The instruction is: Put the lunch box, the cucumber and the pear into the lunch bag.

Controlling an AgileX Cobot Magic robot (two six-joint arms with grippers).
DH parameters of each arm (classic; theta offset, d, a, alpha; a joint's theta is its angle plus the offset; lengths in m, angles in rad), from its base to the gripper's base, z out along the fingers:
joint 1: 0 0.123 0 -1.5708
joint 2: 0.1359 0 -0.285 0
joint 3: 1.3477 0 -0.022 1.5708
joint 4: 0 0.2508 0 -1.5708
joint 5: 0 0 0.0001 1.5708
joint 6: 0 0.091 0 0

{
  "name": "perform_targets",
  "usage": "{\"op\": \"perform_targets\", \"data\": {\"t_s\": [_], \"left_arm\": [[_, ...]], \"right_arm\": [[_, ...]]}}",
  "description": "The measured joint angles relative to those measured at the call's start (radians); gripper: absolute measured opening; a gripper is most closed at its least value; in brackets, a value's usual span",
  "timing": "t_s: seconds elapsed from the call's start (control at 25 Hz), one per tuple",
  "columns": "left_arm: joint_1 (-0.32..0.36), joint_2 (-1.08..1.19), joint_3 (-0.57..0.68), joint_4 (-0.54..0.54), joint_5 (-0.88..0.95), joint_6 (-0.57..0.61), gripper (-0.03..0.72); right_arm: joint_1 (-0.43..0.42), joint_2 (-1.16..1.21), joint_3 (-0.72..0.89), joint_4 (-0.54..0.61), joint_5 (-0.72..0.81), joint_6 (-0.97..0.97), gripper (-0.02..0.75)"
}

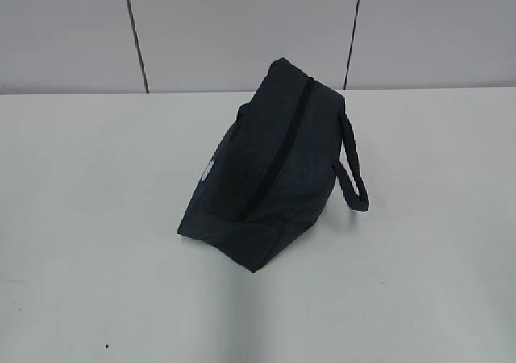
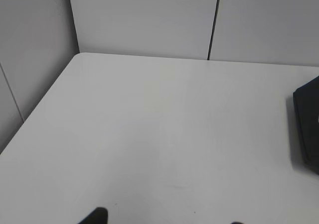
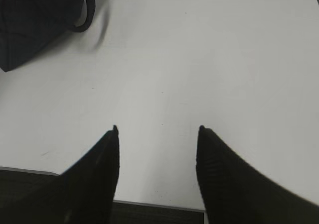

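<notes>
Right gripper [image 3: 157,130] partly open over bare white desk [image 3: 209,59], holding nothing — lunch bag [image 3: 37,22] well up and left of it, zipper [image 1: 278,149] shut, loop handle [image 3: 85,15] curling toward the fingers. Left gripper [image 2: 164,223] barely in view, only dark tips at the bottom edge — opening impossible to tell; bag corner far right.

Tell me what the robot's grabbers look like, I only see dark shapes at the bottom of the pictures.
The right gripper has two black fingers, broad at the base and tapering to points, with a faintly ribbed surface. Of the left gripper only two small black fingertips poke into the bottom edge. No cables, markings or arm sections show, and neither arm appears in the exterior view.
</notes>
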Motion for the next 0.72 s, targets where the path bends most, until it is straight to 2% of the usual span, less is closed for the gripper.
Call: {"op": "perform_targets", "data": {"t_s": [0.72], "left_arm": [[0.000, 0.000, 0.000, 0.000, 0.000, 0.002, 0.435]], "right_arm": [[0.002, 0.000, 0.000, 0.000, 0.000, 0.000, 0.395]]}}
